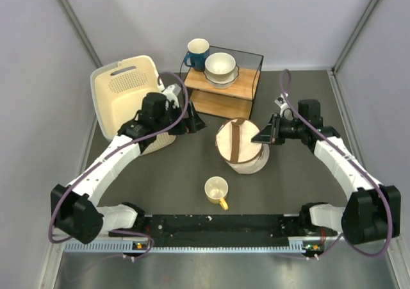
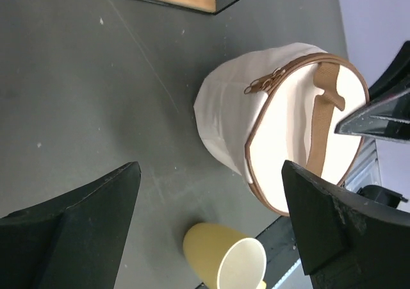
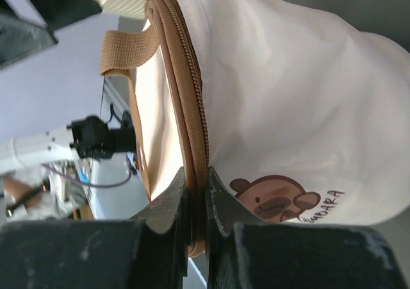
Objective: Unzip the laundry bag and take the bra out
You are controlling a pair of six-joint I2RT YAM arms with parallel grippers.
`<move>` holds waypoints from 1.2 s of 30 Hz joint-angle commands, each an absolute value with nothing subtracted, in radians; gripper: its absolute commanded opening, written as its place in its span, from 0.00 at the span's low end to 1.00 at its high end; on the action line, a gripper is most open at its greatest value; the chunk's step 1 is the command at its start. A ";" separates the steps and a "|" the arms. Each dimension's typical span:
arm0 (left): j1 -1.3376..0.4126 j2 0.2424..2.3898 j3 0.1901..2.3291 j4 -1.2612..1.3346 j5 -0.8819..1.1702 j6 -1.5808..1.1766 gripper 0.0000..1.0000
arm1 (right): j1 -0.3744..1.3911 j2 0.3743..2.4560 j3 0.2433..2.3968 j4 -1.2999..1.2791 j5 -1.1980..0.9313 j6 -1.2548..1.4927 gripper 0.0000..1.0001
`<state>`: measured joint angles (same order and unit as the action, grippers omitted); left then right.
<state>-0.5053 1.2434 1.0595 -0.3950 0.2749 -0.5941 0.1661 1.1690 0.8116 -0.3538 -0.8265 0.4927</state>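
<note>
Grey table [image 1: 186, 170]: right claw [image 3: 197, 181] pinches trim of bear-logo laundry bag [image 3: 288, 90], left claw [image 2: 210, 170] spread.

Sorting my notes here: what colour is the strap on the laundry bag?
Brown strap, cream laundry bag; clearest in the left wrist view.

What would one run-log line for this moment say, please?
left gripper open | right gripper shut on laundry bag | zip closed

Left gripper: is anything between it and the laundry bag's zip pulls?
Nothing visible. The open left gripper faces the laundry bag, its zip pulls in clear sight; the yellow mug sits off to one side. The right gripper pinches the opposite rim.
</note>
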 commanded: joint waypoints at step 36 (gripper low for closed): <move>-0.590 1.517 1.077 -0.170 0.517 -0.808 0.00 | 0.183 0.549 0.551 -0.418 -0.367 0.866 0.99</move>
